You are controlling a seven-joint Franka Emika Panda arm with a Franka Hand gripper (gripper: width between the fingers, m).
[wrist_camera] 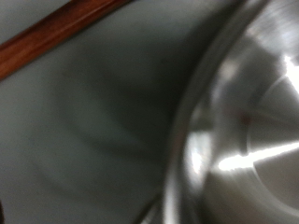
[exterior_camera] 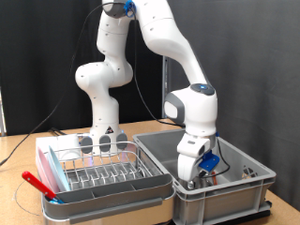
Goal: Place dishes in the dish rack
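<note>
Right now my gripper point(exterior_camera: 195, 169) is down inside the grey tub point(exterior_camera: 246, 187); can't tell how wide it's open or if it has hold of anything. Wrist cam, blurred: shiny metal dish point(wrist_camera: 248, 121) fills the right of the view, red-brown handle point(wrist_camera: 51, 37) beside it. I'd say I'm at the pickup step, so a clean grip on the dish rim is needed. Farther off, at the exterior view's left, the dish rack point(exterior_camera: 98, 169) sits in its grey tray, w/ a red utensil point(exterior_camera: 39, 184) at its near corner.

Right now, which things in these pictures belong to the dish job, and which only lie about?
Belong to the job:
- dish rack
- red-handled utensil at the rack's edge
- shiny metal dish, close under the wrist camera
- pincer, down inside the tub
- grey tub

Only lying about:
- wooden table
</note>
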